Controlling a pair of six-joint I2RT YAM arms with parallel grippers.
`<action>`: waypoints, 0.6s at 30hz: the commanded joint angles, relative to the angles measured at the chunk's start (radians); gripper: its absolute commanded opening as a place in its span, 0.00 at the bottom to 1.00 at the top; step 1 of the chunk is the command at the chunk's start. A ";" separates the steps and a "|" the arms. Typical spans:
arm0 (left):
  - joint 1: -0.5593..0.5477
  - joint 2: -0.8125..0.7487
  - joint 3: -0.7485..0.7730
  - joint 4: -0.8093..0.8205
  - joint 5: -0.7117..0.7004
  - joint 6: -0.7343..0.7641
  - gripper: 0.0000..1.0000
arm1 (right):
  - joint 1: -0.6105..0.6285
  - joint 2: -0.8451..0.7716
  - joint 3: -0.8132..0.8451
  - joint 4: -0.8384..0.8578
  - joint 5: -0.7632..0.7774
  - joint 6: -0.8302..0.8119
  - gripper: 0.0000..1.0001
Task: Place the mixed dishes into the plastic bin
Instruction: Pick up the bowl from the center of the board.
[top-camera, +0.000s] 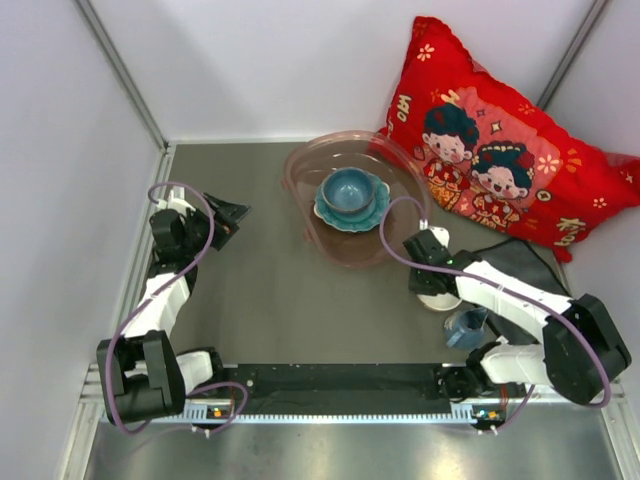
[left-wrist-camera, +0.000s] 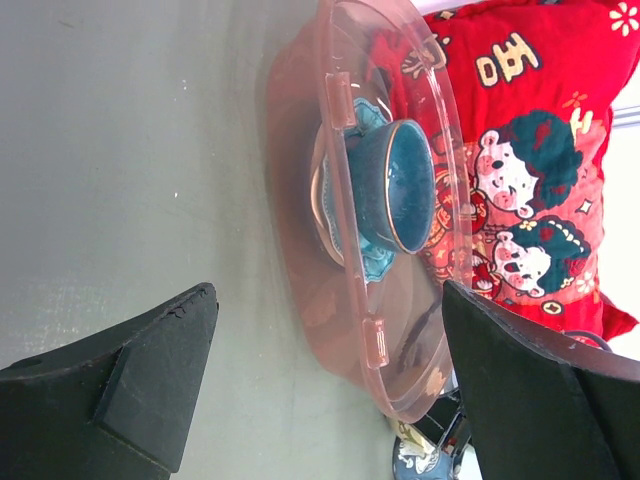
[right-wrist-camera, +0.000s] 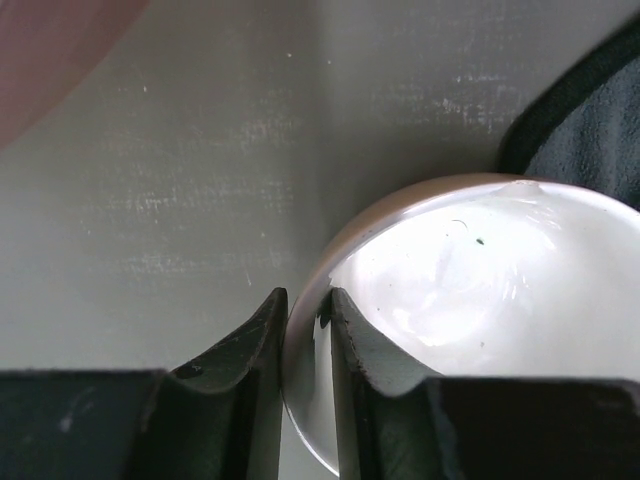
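1. Grey table (top-camera: 260, 300) between white walls (top-camera: 250, 60) carries the plastic bin (top-camera: 289, 172) at the back, the blue bowl (top-camera: 348, 190) sitting on the teal scalloped plate (top-camera: 328, 214) inside.
2. Right gripper (right-wrist-camera: 308, 318) pinches the cream-white bowl (right-wrist-camera: 480, 290) by its rim, on the table near the bin.
3. Left gripper (left-wrist-camera: 328, 310) gapes wide, empty.

The grey table (top-camera: 250, 300) carries the plastic bin (top-camera: 340, 250), white bowl (top-camera: 436, 301), blue mug (top-camera: 465, 327), dark cloth (top-camera: 522, 256) and red pillow (top-camera: 500, 150).

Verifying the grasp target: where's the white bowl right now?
Top view, right side: white bowl on the table beside the dark cloth, nearer than the bin, rim pinched by the right tool.
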 joint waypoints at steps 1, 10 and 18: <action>0.005 0.003 -0.004 0.069 0.014 -0.004 0.97 | 0.009 -0.029 0.029 -0.025 0.021 0.049 0.00; 0.005 0.009 -0.013 0.079 0.016 -0.005 0.97 | 0.009 -0.170 0.139 -0.151 0.098 0.057 0.00; 0.005 0.012 -0.018 0.089 0.022 -0.011 0.97 | 0.009 -0.218 0.306 -0.264 0.176 0.011 0.00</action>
